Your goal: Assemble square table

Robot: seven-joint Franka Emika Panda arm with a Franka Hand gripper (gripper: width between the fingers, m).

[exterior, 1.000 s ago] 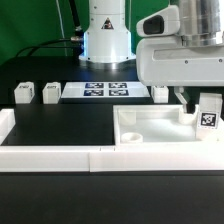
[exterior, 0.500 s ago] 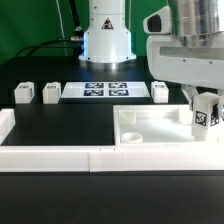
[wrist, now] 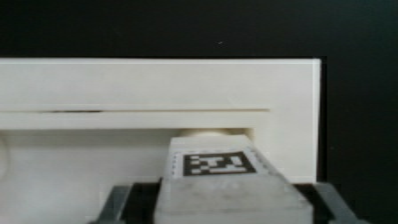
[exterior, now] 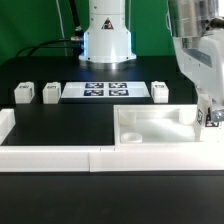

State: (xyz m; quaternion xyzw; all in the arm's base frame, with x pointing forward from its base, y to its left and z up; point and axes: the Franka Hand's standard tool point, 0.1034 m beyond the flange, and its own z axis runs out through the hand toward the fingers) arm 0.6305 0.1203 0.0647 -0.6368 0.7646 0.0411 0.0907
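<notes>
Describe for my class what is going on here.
A robot arm is putting a small white table together. Its end effector grips one leg at the exterior view's right end of the table top. Three other legs lie loose on the black surface behind, near the marker board.

4x leg (exterior: 51, 92), 1x sq tabletop (exterior: 150, 129), 1x marker board (exterior: 97, 90), 1x wall (exterior: 50, 157).
</notes>
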